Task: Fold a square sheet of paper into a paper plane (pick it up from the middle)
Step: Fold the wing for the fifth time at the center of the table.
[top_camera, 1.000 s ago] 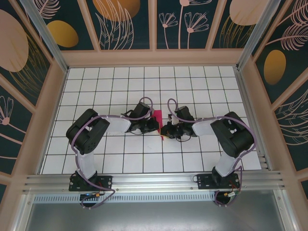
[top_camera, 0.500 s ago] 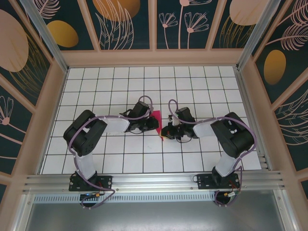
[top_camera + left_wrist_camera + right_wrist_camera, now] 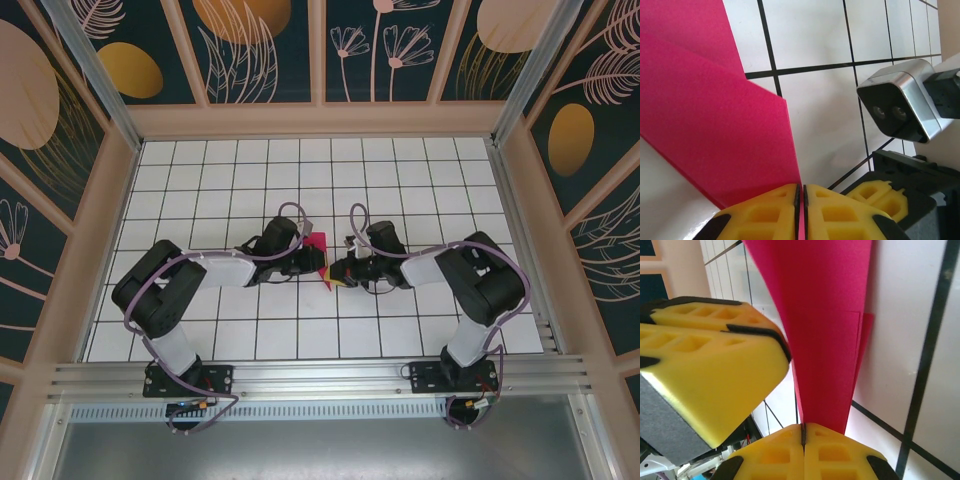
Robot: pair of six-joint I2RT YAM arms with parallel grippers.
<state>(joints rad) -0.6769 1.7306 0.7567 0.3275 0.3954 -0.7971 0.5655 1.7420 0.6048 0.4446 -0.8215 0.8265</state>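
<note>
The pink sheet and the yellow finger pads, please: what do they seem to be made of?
Sheet: thin paper, matte, judging by its crisp straight crease and flat overlapping layers with sharp edges. Pads: probably moulded plastic or firm rubber, matte yellow, with recessed pockets in a ribbed pattern; the look alone does not settle which.

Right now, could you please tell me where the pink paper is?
In the top view the pink paper is near the table centre, gripped from either side by the left gripper and the right gripper.
</note>
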